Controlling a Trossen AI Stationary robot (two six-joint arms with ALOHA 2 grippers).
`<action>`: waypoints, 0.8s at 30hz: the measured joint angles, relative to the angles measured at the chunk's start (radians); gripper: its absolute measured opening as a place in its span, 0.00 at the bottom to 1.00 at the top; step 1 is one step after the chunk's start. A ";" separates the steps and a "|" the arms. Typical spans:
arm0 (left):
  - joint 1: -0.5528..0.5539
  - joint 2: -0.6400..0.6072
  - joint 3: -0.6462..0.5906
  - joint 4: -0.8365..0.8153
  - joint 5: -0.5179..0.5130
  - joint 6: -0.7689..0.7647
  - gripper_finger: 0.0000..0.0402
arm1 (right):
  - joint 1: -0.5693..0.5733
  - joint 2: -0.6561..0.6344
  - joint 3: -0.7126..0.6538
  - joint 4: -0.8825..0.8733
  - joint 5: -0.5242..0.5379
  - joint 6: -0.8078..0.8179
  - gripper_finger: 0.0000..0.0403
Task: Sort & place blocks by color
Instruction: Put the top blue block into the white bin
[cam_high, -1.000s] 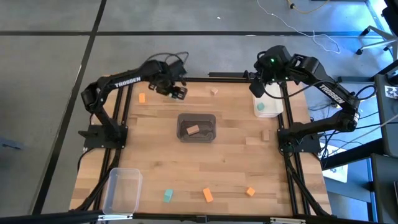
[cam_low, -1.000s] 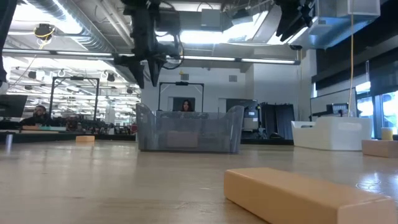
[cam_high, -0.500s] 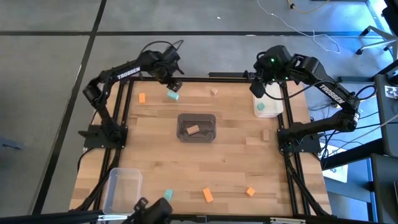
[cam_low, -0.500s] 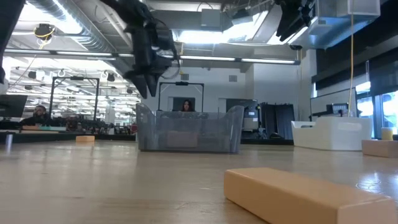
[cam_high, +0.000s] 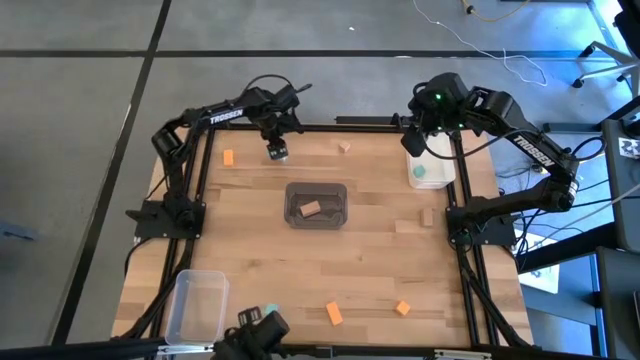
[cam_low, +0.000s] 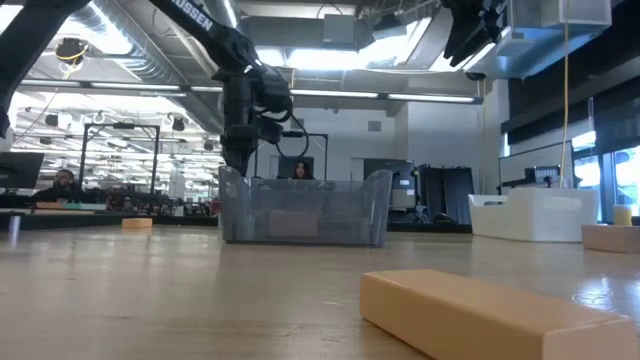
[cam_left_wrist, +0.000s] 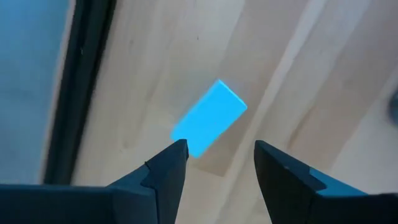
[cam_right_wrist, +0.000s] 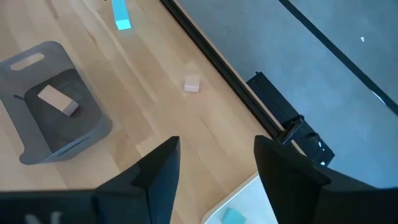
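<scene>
Three bins (cam_high: 317, 204), nine blocks (cam_high: 334, 313)

Left gripper (cam_high: 278, 152) low, fingers (cam_left_wrist: 168, 171) parted — right gripper (cam_high: 415, 143) likewise, raised.

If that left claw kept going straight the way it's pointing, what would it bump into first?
Probably the teal block lying on the wooden table: the open left claw points down at it, slightly off-centre. How far above is unclear.
</scene>
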 joint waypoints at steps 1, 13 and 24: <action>0.000 0.000 0.000 -0.002 0.000 0.054 0.45 | 0.000 0.000 0.000 0.000 0.000 0.000 0.51; 0.000 0.000 0.000 0.016 0.011 0.548 0.45 | 0.000 0.000 0.000 0.000 0.000 -0.008 0.51; -0.007 0.082 0.000 0.021 0.034 0.549 0.45 | 0.000 0.000 0.000 0.000 0.002 -0.034 0.51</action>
